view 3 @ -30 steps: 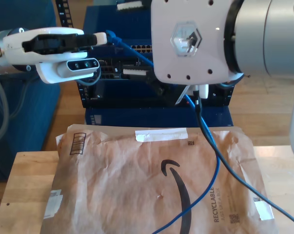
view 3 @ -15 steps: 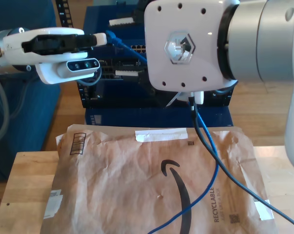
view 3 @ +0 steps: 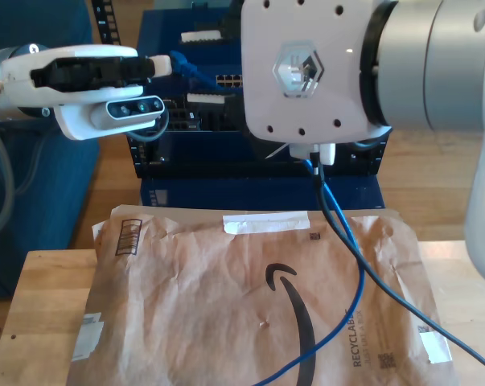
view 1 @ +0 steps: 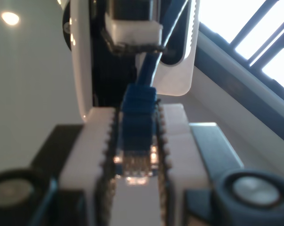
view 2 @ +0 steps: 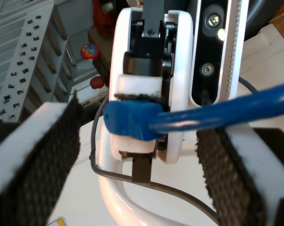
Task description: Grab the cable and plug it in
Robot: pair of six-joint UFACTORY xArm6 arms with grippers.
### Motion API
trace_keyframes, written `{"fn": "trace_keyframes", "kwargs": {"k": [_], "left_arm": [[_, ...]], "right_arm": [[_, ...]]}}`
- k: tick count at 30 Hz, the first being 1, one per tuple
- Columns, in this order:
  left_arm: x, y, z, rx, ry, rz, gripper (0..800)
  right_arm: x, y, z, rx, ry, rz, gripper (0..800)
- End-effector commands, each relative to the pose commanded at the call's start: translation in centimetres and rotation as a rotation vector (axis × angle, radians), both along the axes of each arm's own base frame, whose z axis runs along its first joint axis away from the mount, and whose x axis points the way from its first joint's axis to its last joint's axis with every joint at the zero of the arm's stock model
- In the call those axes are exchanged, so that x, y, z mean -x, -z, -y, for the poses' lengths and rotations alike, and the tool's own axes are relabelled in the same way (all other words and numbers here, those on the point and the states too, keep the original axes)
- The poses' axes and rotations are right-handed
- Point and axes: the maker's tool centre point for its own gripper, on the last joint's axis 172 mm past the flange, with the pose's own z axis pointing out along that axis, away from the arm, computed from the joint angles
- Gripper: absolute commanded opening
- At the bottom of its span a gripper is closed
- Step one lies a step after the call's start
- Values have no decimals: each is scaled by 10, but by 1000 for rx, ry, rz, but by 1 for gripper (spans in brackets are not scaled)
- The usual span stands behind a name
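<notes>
Exterior view, left to right:
- My first gripper [view 3: 163,63] comes in level from the exterior view's left, with its camera module slung under the white body. Its jaws pinch the blue plug [view 3: 178,61] of the cable [view 3: 359,273], and the plug is up in the air in front of the black rack of network gear [view 3: 218,121].
- First wrist view confirms the grip: my first gripper [view 1: 137,141] has its white ribbed pads [view 1: 177,136] pressed on both sides of the plug [view 1: 138,127]. The clear connector tip faces the camera, and the cable [view 1: 149,70] runs away from it toward the other gripper body.
- Below, a brown padded mailer [view 3: 226,305] lies flat on the wooden table [view 3: 41,297] and covers most of it.
- Centre to the exterior view's right, the second arm's white wrist flange [view 3: 306,68] sits close to the camera and blocks part of the rack.
- The cable drops from under the flange, runs beside a black cable [view 3: 387,297], and curves across the mailer to the bottom edge of the exterior view.
- Second wrist view: my second gripper [view 2: 137,165] has its jaws about half open, with black padded fingers [view 2: 43,160] apart. The cable [view 2: 217,115] passes between them, and I can't tell whether it touches either pad.
- Just past those fingers, my first gripper [view 2: 142,94] clamps the plug [view 2: 130,120].
</notes>
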Motion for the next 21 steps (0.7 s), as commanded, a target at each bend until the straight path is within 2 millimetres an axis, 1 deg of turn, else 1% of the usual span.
{"fn": "trace_keyframes", "kwargs": {"k": [2, 6, 8, 12, 21], "left_arm": [[1, 0, 0, -1, 2, 0, 7], [3, 0, 0, 4, 12, -3, 7], [8, 0, 2, 9, 33, -11, 8], [11, 1, 7, 6, 51, -18, 13], [11, 2, 7, 5, 54, -20, 14]], "right_arm": [[0, 1, 0, 1, 0, -1, 364], [0, 2, 0, 2, 0, -2, 363], [0, 2, 0, 2, 0, -2, 363], [0, 2, 0, 2, 0, -2, 353], [0, 2, 0, 2, 0, -2, 331]]}}
